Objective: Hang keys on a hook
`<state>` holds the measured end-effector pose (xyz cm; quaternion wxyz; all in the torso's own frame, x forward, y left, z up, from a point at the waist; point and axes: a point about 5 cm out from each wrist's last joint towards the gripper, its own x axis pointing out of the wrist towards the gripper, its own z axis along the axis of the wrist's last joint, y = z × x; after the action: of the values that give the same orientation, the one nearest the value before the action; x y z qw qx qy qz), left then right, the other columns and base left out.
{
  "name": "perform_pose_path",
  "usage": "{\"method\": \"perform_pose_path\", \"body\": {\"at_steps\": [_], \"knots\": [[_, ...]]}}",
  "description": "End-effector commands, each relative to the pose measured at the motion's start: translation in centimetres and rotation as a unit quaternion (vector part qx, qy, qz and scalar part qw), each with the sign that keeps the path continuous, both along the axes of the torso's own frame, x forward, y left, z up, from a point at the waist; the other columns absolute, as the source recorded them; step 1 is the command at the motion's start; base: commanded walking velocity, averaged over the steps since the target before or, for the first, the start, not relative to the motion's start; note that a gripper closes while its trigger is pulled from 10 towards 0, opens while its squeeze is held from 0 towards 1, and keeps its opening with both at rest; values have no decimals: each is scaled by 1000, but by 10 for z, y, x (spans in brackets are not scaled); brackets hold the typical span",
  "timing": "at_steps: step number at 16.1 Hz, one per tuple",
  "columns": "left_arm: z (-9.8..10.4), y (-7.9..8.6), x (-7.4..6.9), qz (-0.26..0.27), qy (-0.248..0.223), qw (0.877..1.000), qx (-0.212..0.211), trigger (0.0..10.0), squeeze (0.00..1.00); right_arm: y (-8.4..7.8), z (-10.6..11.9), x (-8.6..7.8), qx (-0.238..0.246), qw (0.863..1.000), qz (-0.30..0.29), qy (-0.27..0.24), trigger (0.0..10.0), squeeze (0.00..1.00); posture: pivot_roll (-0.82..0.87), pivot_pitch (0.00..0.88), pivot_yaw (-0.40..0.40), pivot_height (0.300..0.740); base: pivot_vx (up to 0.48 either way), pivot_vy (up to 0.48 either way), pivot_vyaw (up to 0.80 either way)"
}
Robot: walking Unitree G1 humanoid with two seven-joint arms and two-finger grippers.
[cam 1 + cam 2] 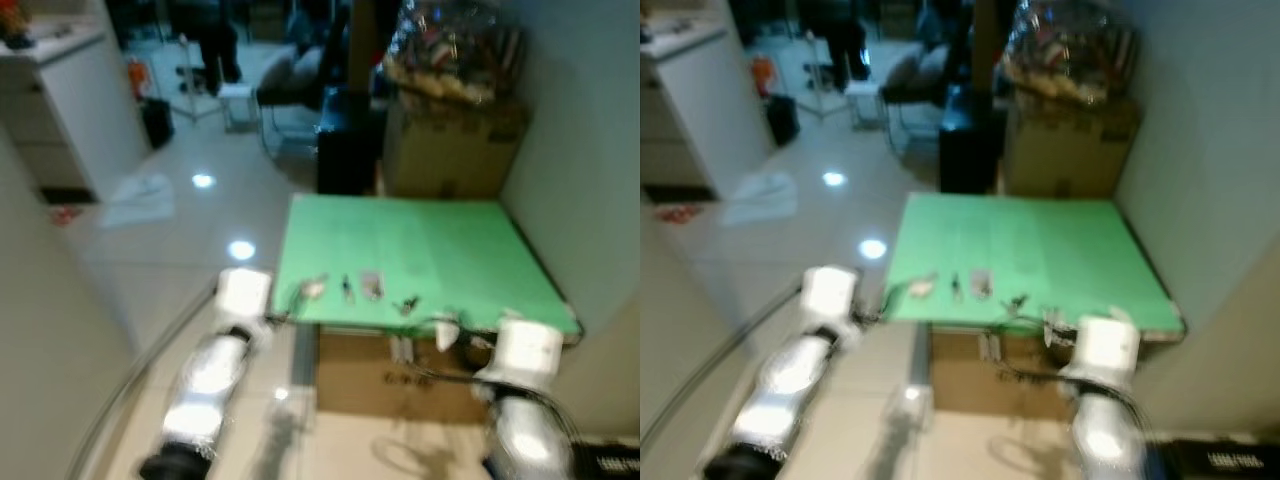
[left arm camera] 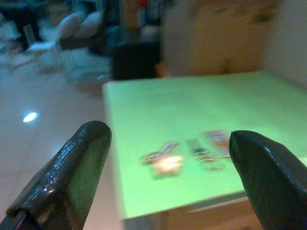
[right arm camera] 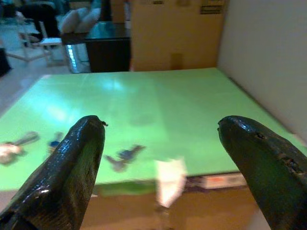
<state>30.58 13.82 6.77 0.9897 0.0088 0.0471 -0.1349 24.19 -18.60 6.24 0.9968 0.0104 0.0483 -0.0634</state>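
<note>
Several small key bunches lie along the near edge of a green table [image 1: 420,240]: a pale bunch [image 1: 313,289], a dark key [image 1: 346,289], a tagged one [image 1: 372,285] and a dark bunch [image 1: 406,304]. The left wrist view shows the pale bunch [image 2: 164,160] and the tagged key [image 2: 216,141] beyond my open left gripper [image 2: 168,177]. Over the table's near edge my right gripper [image 3: 163,163] stands open, with a dark bunch [image 3: 124,155] just ahead of it. Both silver forearms [image 1: 215,375] [image 1: 525,400] reach toward the table. A small white hook can be made out on the table's near edge.
The green table rests on a cardboard box [image 1: 400,375] against a grey wall [image 1: 590,150] on the right. Behind it stand a black cabinet [image 1: 345,145] and a big cardboard box [image 1: 450,145]. White counter [image 1: 70,100] at far left; glossy tiled floor between.
</note>
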Motion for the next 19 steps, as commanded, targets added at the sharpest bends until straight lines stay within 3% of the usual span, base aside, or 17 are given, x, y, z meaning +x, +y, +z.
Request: {"method": "perform_pose_path", "body": {"at_steps": [1, 9, 11, 13, 15, 19], "knots": [[4, -13, 2, -16, -6, 1000, -7, 10000, 0, -11, 0, -3, -13, 1000, -14, 3, 10000, 0, -190, 0, 14, 740, 480, 0, 0], [3, -17, 3, -22, -3, 1000, -4, 10000, 0, -10, -2, -4, -7, 1000, -10, 9, 10000, 0, -198, 0, 21, 740, 480, 0, 0], [1, -22, 0, -44, 2, 999, -3, 10000, 0, -10, -5, -9, 4, 1000, -8, 16, 10000, 0, -202, 0, 23, 740, 480, 0, 0], [-4, -24, 0, -39, 23, 999, 17, 10000, 0, -7, -21, -16, 7, 997, 19, 71, 10000, 0, -202, 0, 24, 740, 240, 0, 0], [-7, -30, -2, -63, 29, 997, 37, 10000, 0, 4, -44, -34, 1, 987, 75, 139, 10000, 0, -205, 0, 28, 740, 0, 0, 0], [-6, -33, -5, -81, 24, 996, 26, 10000, 0, -13, -23, -27, -8, 997, 6, 73, 10000, 0, -217, 0, 39, 740, 0, 0, 0]]}}
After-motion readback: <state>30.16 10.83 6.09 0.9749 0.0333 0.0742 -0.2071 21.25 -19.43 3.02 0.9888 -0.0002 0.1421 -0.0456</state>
